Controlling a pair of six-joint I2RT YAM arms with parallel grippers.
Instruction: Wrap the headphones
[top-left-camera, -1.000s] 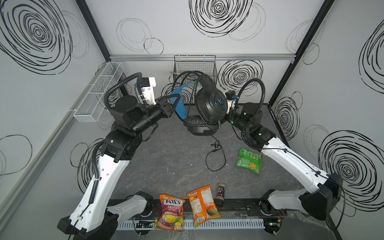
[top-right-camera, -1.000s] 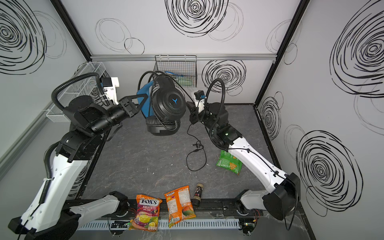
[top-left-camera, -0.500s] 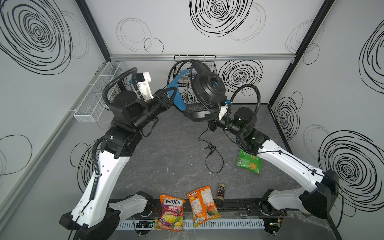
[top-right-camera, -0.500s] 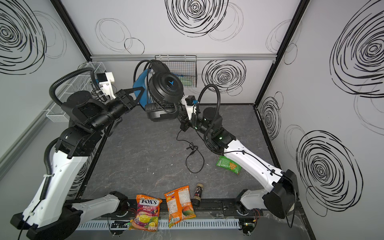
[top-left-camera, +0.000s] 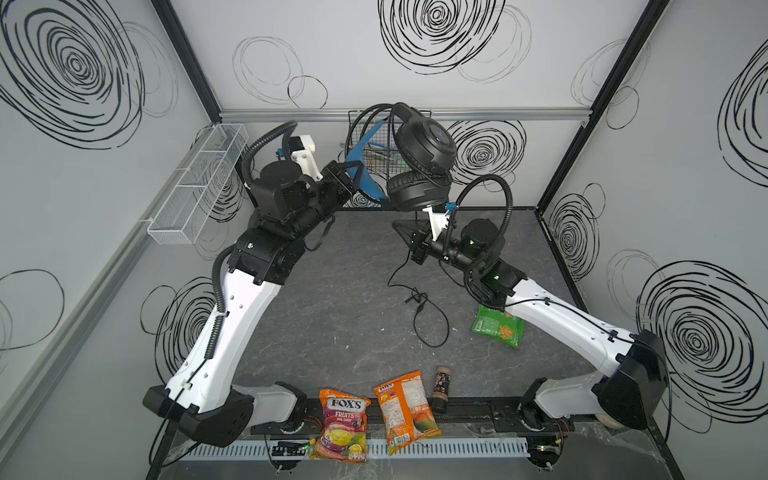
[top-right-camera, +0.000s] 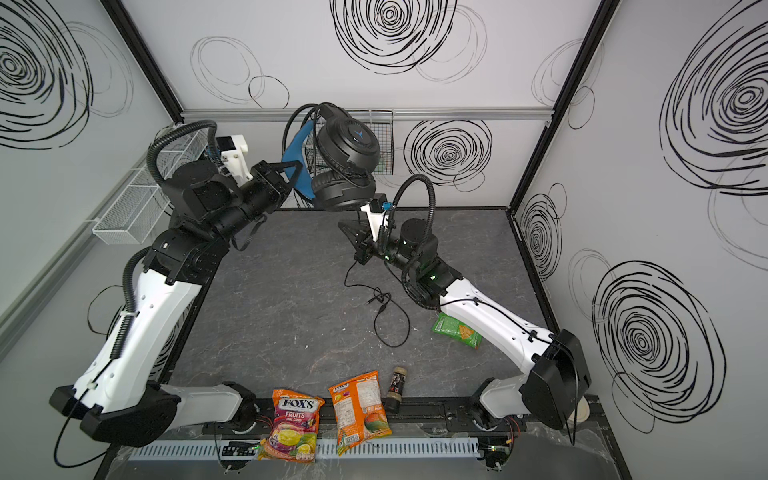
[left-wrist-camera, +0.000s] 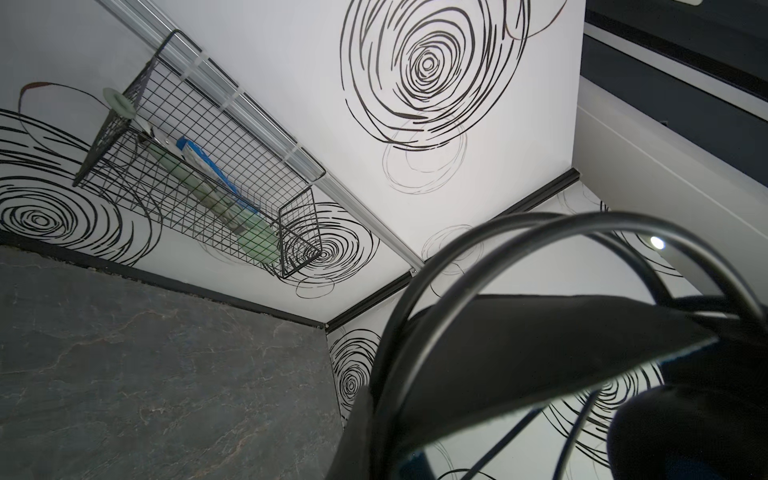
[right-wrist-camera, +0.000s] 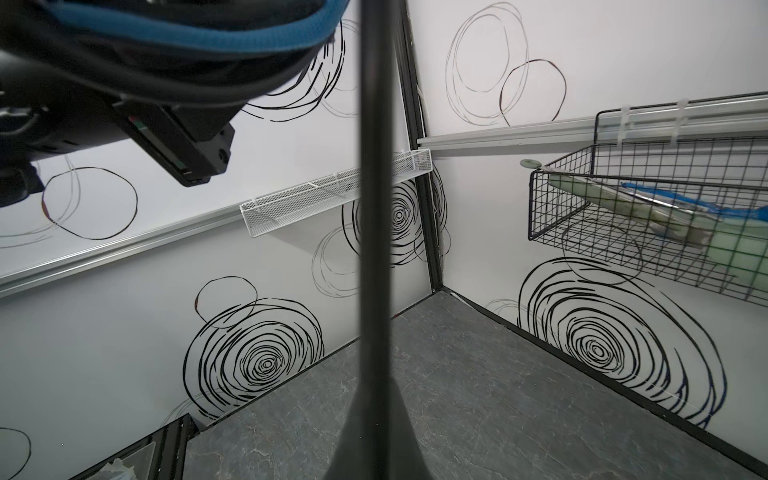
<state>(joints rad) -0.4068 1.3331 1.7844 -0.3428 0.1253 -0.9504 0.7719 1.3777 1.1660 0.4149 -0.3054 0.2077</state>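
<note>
The black headphones (top-left-camera: 422, 158) (top-right-camera: 347, 153) hang in the air near the back wall, one round cup above the other. My left gripper (top-left-camera: 360, 168) (top-right-camera: 297, 170) is shut on their blue headband (top-left-camera: 365, 183), which fills the left wrist view as a dark band (left-wrist-camera: 540, 345) under the thin wire arch (left-wrist-camera: 457, 249). Just below the cups, my right gripper (top-left-camera: 397, 226) (top-right-camera: 343, 226) (right-wrist-camera: 374, 449) is shut on the thin black cable (right-wrist-camera: 374, 208). From there the cable (top-left-camera: 432, 320) (top-right-camera: 390, 320) drops to the table and lies in loose loops.
A black wire basket (top-left-camera: 370, 124) hangs on the back wall behind the headphones. A white mesh shelf (top-left-camera: 195, 187) is on the left wall. A green snack pack (top-left-camera: 498, 330) lies under the right arm. Two snack bags (top-left-camera: 343, 424) (top-left-camera: 405, 411) and a small bottle (top-left-camera: 442, 384) lie at the front edge.
The left gripper has moved the headphones toward the back wall. The right gripper has moved left, from beside the cup to under the cups, still on the cable.
</note>
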